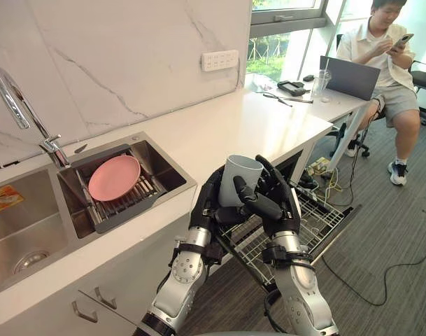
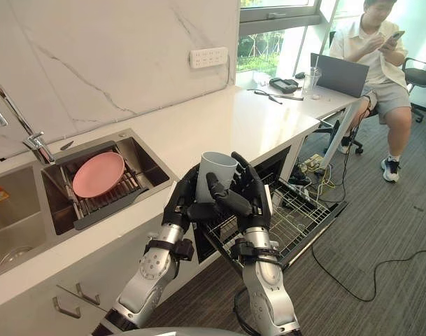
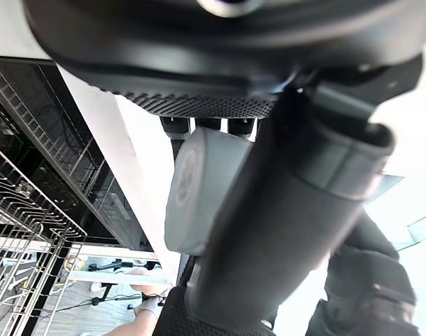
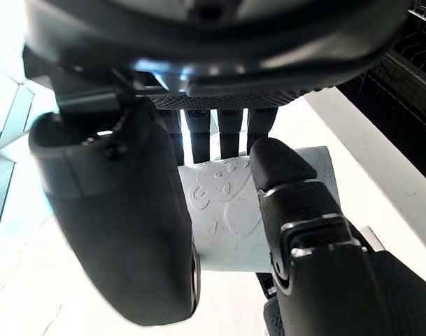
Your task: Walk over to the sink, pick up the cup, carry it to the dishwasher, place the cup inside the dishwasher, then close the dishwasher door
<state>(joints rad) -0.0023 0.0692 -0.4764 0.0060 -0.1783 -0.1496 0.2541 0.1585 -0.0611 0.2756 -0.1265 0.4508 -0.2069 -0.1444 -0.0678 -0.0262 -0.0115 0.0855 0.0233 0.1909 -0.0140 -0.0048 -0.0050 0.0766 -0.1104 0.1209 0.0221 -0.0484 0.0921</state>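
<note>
I hold the cup (image 1: 239, 175) with left hand (image 1: 206, 201) and right hand (image 1: 277, 204) curled round it; dishwasher (image 1: 319, 225) at 4 o'clock awaits loading and closing

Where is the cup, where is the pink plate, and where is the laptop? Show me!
cup (image 1: 235, 175), left eye view, on its pale side under the rim.
pink plate (image 1: 115, 177), left eye view, on the middle of its face.
laptop (image 1: 350, 77), left eye view, on the back of its open lid.

Silver-grey forearms (image 1: 179, 278), black wrist collars (image 1: 190, 249), matte black left hand (image 1: 205, 201) and right hand (image 1: 278, 204), textured palms (image 4: 219, 102)
</note>
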